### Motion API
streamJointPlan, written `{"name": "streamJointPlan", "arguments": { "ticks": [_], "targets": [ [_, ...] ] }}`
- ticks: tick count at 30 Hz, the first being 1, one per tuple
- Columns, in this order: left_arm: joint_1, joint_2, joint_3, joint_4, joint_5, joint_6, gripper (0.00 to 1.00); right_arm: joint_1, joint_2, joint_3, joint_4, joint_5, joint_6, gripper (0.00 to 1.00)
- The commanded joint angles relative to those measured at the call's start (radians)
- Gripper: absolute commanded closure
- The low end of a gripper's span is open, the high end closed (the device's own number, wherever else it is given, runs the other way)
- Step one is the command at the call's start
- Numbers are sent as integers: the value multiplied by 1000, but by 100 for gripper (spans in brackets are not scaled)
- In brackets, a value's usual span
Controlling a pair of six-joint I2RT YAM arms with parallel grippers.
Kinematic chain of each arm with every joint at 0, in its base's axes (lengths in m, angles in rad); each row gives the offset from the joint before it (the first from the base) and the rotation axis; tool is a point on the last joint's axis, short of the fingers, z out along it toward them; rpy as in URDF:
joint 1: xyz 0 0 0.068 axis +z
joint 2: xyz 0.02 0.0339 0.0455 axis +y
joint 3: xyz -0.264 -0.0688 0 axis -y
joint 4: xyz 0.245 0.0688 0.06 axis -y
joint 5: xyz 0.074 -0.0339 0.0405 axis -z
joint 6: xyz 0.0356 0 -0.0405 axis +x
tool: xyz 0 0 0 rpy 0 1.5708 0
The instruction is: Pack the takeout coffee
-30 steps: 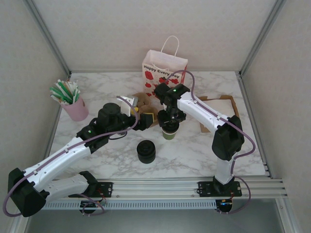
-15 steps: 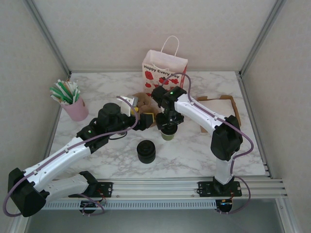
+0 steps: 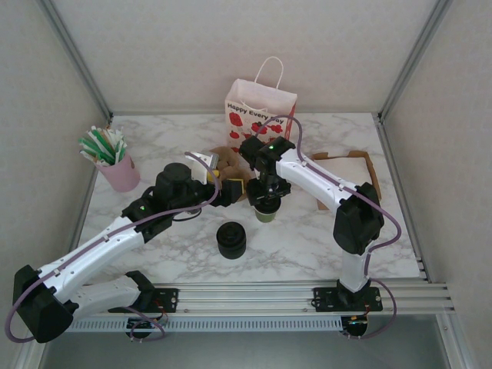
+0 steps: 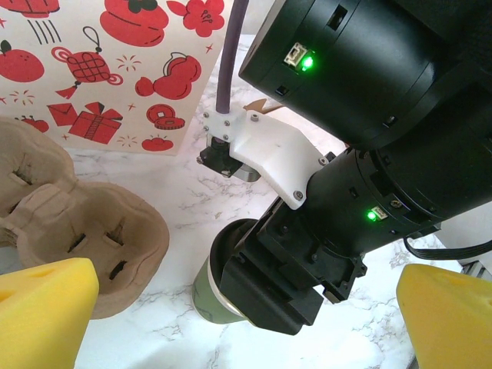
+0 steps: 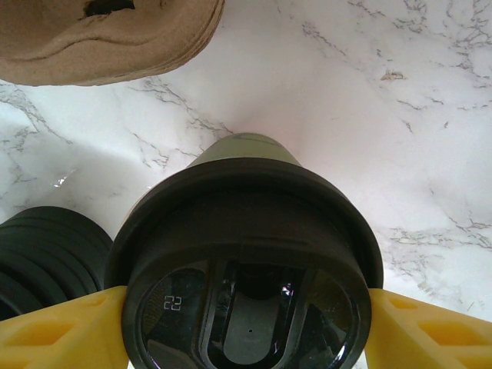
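green paper under a black lid: the takeout coffee stands upright mid-way across the marble table, pinched at its lid between the 2 yellow fingers of the right gripper. the left gripper hovers just beside it, yellow pads spread wide. a brown pulp carrier lies near, in front of the red-printed paper bag.

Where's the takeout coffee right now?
Centre of the table in the top view, the takeout coffee is clamped in the right gripper, just right of the brown cup carrier, beyond the lid stack.
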Motion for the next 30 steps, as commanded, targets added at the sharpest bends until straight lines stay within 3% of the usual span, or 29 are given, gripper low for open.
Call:
{"name": "streamJointPlan", "arguments": {
  "ticks": [1,30],
  "targets": [
    [-8,8,-10,42,7,-15,0,5,-14,12,-27,17,-2,27],
    [-8,12,-16,47,9,-22,1,13,-3,20,-22,19,-4,27]
  ]
}}
